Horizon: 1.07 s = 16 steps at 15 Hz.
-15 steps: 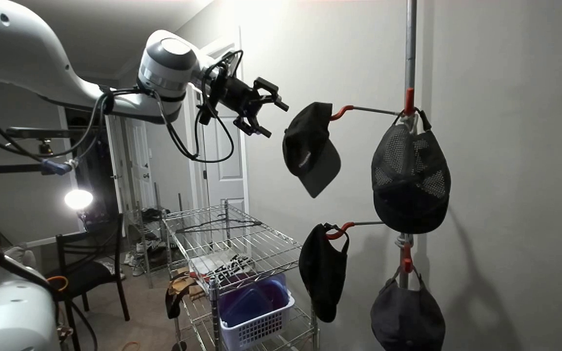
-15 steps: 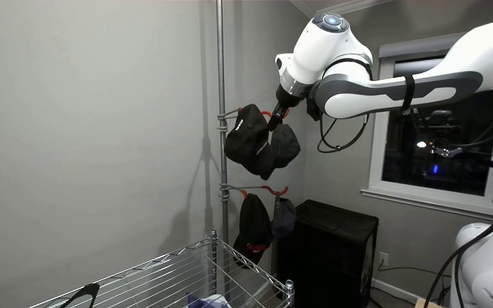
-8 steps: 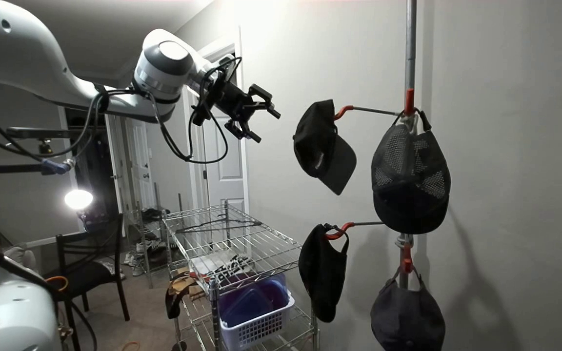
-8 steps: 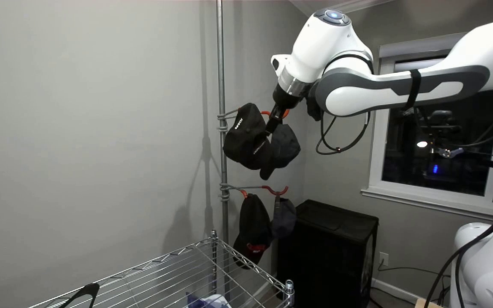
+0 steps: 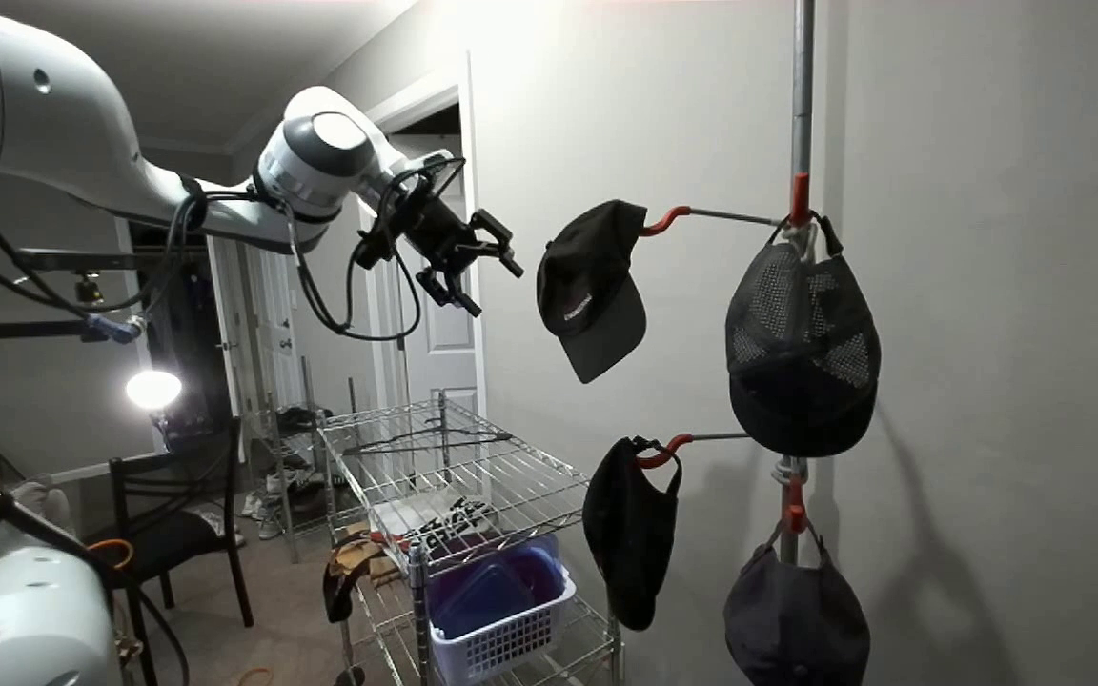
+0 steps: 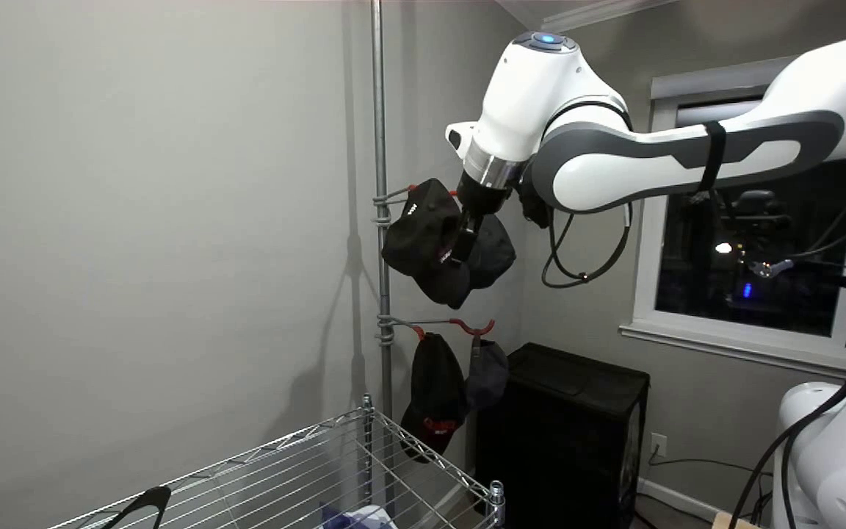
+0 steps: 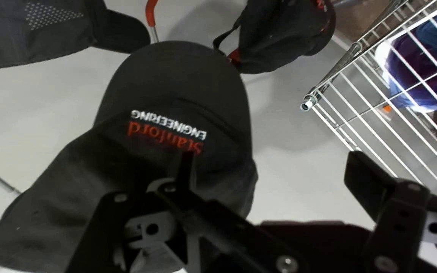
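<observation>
My gripper [image 5: 494, 286] is open, its fingers wide apart with nothing between them. In the wrist view, the left finger [image 7: 186, 168] overlaps a black cap [image 7: 176, 79] with white and red "Stanford Engineering" lettering; the other finger has pale wall and wire shelving behind it. An exterior view shows this cap [image 5: 597, 276] hanging tilted from a red-tipped hook [image 5: 671, 219], a visible gap to the right of the fingertips. Elsewhere the gripper [image 6: 463, 246] covers part of the cap [image 6: 419, 235], so depth there is unclear.
A metal pole [image 5: 803, 95] carries the hooks. On others hang a mesh-backed cap [image 5: 802, 333], a lower black cap [image 5: 630, 534] and a dark grey cap [image 5: 797, 610]. Below stands a wire rack [image 5: 420, 572] with a white basket [image 5: 501, 648]. A black cabinet [image 6: 555, 419] fills the corner.
The gripper has moved down, and slightly left in an exterior view, staying open. The upper black cap has swung on its hook, first away from the gripper and then back toward it.
</observation>
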### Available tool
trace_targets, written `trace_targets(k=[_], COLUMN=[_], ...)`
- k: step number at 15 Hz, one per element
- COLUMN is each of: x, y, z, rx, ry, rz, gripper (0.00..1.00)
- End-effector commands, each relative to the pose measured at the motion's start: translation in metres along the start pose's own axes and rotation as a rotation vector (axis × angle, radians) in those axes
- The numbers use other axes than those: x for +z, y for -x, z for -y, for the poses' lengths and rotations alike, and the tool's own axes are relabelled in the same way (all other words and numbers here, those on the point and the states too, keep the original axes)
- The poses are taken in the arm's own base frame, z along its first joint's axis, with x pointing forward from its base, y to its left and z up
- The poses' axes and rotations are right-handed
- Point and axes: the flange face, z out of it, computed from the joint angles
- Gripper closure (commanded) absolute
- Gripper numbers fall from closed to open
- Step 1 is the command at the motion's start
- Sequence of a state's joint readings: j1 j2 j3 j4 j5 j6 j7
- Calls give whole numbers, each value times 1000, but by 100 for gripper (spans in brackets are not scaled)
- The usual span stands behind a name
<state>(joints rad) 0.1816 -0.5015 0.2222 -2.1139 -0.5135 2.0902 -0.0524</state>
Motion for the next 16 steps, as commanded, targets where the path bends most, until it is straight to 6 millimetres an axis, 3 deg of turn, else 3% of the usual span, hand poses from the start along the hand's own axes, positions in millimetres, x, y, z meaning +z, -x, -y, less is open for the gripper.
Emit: trace_targets(k=[1,8,16], x=[20,57,61], y=[-3,-13,-20], z=[30,68,73], rx=[-34,25,45], ry=[-134,-290,-307], rz=[106,272,266], gripper=[0,0,0])
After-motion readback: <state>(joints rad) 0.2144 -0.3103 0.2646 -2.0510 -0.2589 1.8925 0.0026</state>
